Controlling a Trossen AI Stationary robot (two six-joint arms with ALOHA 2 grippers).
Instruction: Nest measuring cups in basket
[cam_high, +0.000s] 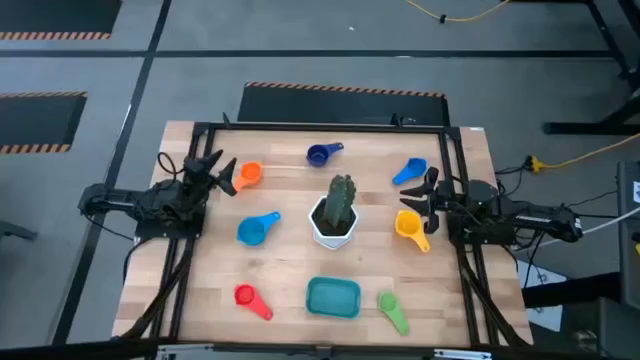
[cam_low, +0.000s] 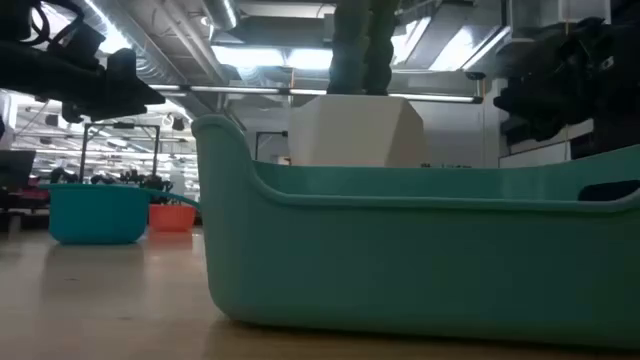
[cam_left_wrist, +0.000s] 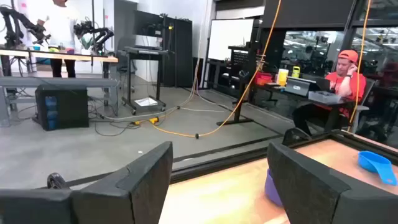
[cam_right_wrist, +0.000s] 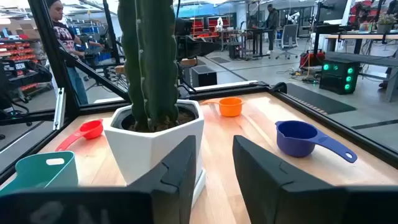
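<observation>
Grey floor (cam_high: 520, 60) is surrounding the wooden tabletop (cam_high: 290, 270), with striped hazard tape (cam_high: 345, 90) running beyond its far edge. Yellow cable (cam_left_wrist: 205, 127) is trailing across it; ceiling lights (cam_low: 250, 55) are glowing overhead.

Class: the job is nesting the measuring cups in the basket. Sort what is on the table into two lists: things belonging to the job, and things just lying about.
Belonging to the job:
small orange plastic cup
dark blue cup
two light blue cups
yellow cup
red cup
green cup
shallow teal plastic basket

Lying about:
white pot with green cactus
</observation>
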